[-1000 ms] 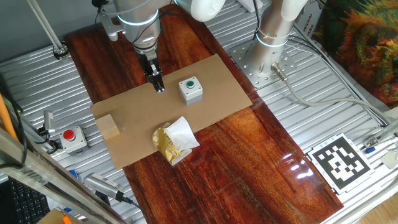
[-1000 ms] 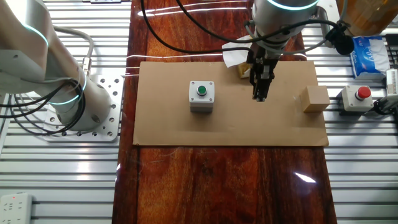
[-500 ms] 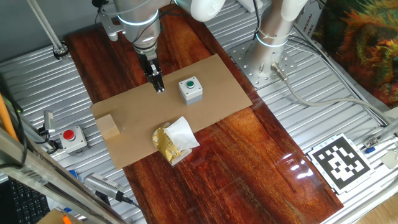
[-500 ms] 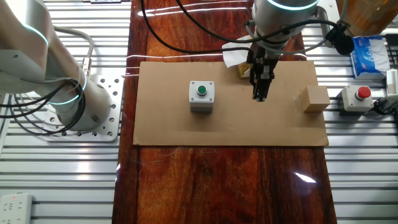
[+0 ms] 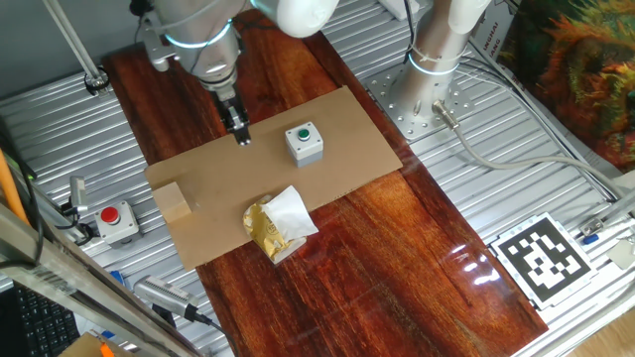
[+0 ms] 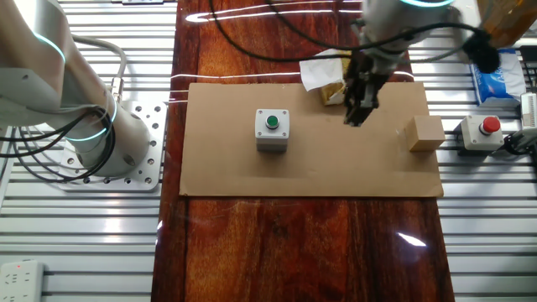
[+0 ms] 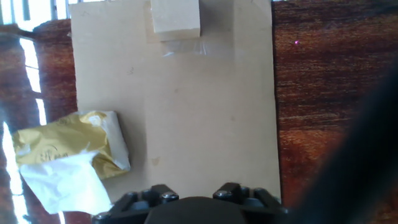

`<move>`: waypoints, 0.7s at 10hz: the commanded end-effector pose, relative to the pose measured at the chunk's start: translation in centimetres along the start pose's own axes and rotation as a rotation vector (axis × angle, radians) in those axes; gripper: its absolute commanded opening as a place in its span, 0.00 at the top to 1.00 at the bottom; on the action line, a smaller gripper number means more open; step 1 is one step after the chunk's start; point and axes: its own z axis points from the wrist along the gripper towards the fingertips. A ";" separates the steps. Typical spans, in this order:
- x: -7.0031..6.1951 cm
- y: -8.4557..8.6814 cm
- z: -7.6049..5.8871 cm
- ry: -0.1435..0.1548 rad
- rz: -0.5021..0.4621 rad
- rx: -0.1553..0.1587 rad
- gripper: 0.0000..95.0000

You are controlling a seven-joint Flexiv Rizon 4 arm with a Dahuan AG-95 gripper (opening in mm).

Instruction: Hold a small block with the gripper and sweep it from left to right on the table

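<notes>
The small block is a tan wooden cube near the left end of a cardboard sheet. It also shows in the other fixed view and at the top of the hand view. My gripper hangs over the far edge of the cardboard, well apart from the block. In the other fixed view my gripper is left of the block. Its black fingers are partly open and hold nothing. The fingertips show at the bottom of the hand view. The table is dark red-brown wood.
A grey box with a green button stands on the cardboard right of my gripper. A crumpled gold-and-white wrapper lies at the cardboard's near edge. A red button box sits on ribbed metal beyond the block.
The arm has shifted a little toward the block's end of the cardboard and away from the green button box. The block, wrapper and box have not moved.
</notes>
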 end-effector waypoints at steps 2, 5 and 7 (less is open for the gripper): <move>0.1 -0.1 -0.1 -0.016 -0.020 0.002 1.00; -0.3 0.1 -0.4 -0.006 -0.016 0.003 1.00; -0.6 0.2 -0.6 -0.004 -0.013 0.004 1.00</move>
